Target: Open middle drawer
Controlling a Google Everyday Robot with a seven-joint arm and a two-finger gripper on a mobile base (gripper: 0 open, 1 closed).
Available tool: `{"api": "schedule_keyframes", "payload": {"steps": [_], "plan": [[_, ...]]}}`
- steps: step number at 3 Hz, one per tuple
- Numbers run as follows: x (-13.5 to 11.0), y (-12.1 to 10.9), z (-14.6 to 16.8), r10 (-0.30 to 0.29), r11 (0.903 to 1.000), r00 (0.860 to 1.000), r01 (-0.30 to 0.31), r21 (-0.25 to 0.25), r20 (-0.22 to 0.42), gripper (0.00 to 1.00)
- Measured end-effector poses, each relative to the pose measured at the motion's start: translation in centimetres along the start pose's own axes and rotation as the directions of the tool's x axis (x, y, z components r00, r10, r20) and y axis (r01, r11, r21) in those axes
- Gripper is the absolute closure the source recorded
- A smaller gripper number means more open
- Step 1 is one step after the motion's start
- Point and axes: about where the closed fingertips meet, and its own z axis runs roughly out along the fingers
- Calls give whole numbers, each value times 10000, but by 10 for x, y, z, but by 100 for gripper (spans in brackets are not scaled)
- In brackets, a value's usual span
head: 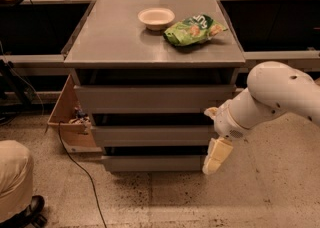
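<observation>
A grey cabinet has three handleless drawers stacked one above another. The middle drawer point(152, 135) is the central one, with a long flat front panel, and it looks shut. My gripper point(216, 156) hangs at the end of the white arm point(272, 97), at the right end of the cabinet front. It points down, just right of the middle drawer's right end and level with the bottom drawer point(150, 163). The top drawer point(152, 99) is above.
A white bowl point(156, 18) and a green snack bag point(192, 29) lie on the cabinet top point(115, 42). A cardboard box point(67, 117) and a cable sit on the floor at the left. A person's knee and shoe point(17, 187) are at the bottom left.
</observation>
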Motion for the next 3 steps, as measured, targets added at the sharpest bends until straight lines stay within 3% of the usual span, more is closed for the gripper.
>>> {"api": "schedule_keyframes", "payload": {"steps": [1,3], "plan": [[3,-11,20,221,9997,9995,-222,51,233,0],[28,-53,94,717,9951,9966,-743,647,411,0]]}}
